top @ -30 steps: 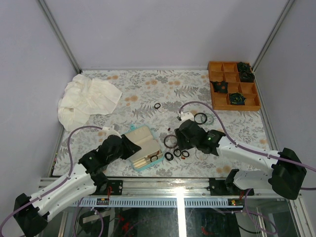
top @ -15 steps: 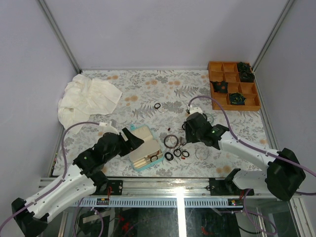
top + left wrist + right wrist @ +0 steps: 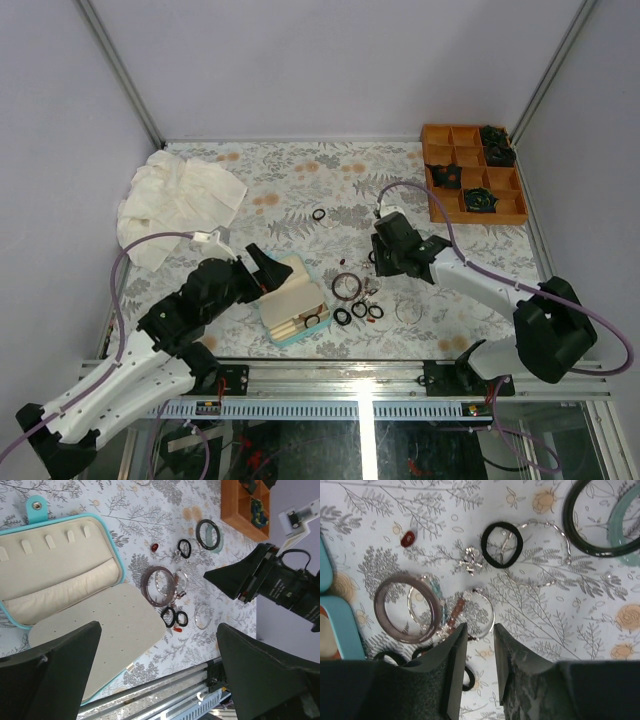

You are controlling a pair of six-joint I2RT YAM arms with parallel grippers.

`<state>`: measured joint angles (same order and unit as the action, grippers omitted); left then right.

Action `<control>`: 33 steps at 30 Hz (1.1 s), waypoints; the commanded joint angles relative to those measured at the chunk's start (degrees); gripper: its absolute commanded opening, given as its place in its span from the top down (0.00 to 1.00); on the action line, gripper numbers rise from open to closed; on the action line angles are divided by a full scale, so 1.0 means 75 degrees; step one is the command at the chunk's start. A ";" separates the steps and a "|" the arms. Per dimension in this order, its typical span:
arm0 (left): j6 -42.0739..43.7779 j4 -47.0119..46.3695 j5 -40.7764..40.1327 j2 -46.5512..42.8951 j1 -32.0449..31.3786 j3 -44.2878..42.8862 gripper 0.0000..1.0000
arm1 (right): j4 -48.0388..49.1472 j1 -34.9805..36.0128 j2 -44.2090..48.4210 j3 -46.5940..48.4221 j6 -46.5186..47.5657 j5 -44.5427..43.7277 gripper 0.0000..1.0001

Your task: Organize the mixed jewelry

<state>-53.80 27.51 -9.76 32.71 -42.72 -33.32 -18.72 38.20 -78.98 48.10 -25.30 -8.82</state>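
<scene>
The mixed jewelry lies scattered to the right of the open teal case (image 3: 290, 300). In the right wrist view I see a reddish-brown bangle (image 3: 407, 608), a small black ring (image 3: 501, 545), a black bangle (image 3: 592, 520), a teal bangle (image 3: 627, 530) and thin clear hoops (image 3: 540, 555). My right gripper (image 3: 480, 630) hovers just above a clear hoop, its jaws narrowly apart with nothing between them. My left gripper (image 3: 160, 680) stands wide open and empty over the case's far end. One black ring (image 3: 312, 321) rests on the case.
An orange compartment tray (image 3: 436, 190) with dark clumps stands at the back right. A crumpled white cloth (image 3: 180, 200) lies at the back left. A lone black ring (image 3: 319, 214) sits mid-table. The metal rail (image 3: 360, 375) runs along the near edge.
My left gripper has opened wide and drawn back from the case. My right gripper has moved away from the near edge towards the far right, and its jaws have narrowed.
</scene>
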 commanded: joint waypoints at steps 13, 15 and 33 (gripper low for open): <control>0.0482 -0.0169 -0.0468 0.0487 -0.0038 -0.0280 0.00 | 0.0803 -0.0356 -0.1941 0.1419 0.0197 0.0506 0.71; 0.0494 -0.0193 -0.0458 0.0522 -0.0040 -0.0277 0.00 | 0.0782 -0.0394 -0.2095 0.1482 0.0197 0.0496 0.71; 0.0468 -0.0293 -0.0445 0.0597 -0.0030 -0.0186 0.00 | 0.0895 -0.0464 -0.2467 0.1380 0.0185 0.0649 0.80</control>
<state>-51.24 27.42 -11.66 37.39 -42.72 -33.45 -13.30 35.18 -96.82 57.04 -24.38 -4.82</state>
